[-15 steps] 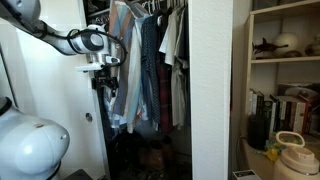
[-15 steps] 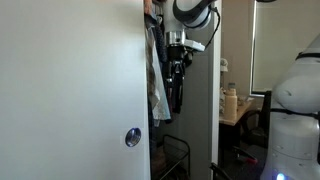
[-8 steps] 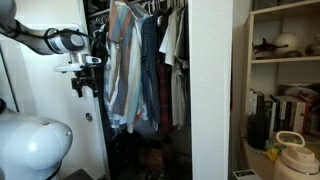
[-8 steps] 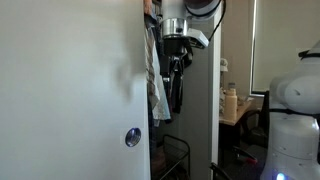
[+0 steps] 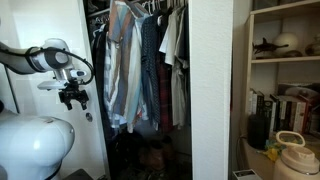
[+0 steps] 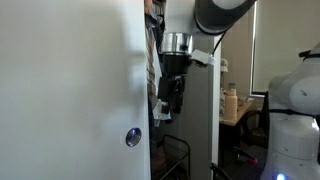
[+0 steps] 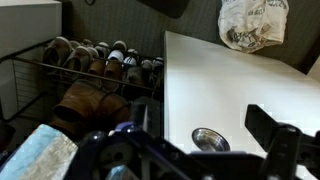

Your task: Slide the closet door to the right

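Fingers [image 7: 272,128] open, empty, close to the closet door [image 6: 70,90], a tall upright panel; round pull [image 7: 210,139] just ahead, between them in wrist view. Hanging clothes [image 5: 125,60] beyond door's free edge.

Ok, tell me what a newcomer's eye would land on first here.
The open closet crammed with hanging clothes grabs attention first, mid-frame in an exterior view. Then the tall white closet door with its small round finger pull at mid-height, and the pincer hovering open close to that pull. In the wrist view, a rack of shoes sits low inside the closet.
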Available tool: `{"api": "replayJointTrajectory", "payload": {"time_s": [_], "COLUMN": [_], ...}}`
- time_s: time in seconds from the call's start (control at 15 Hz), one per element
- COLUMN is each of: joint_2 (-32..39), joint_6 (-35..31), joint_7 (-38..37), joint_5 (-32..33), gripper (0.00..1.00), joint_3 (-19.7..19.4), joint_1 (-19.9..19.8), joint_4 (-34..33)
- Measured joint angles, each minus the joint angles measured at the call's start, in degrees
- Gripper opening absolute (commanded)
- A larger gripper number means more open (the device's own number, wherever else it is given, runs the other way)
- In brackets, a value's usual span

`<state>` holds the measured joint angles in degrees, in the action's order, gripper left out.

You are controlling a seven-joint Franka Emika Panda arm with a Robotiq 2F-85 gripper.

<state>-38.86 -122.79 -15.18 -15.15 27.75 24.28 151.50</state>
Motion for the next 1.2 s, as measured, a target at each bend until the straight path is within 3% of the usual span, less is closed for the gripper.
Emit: {"api": "replayJointTrajectory", "payload": {"time_s": [0.47,0.93,1.2], "joint_2": [1.6,1.73,2.2], "joint_6": [-17.48,-17.97,-22.9], "joint_7": [-2.46,-2.54,-8.84], "joint_5": [-0.21,0.41,2.95], "gripper": [1.0,1.0,1.0], "joint_3": [2.36,2.34,5.98], "joint_1": [4.11,4.34,3.42], "joint_4": [8.01,8.11,8.08]}}
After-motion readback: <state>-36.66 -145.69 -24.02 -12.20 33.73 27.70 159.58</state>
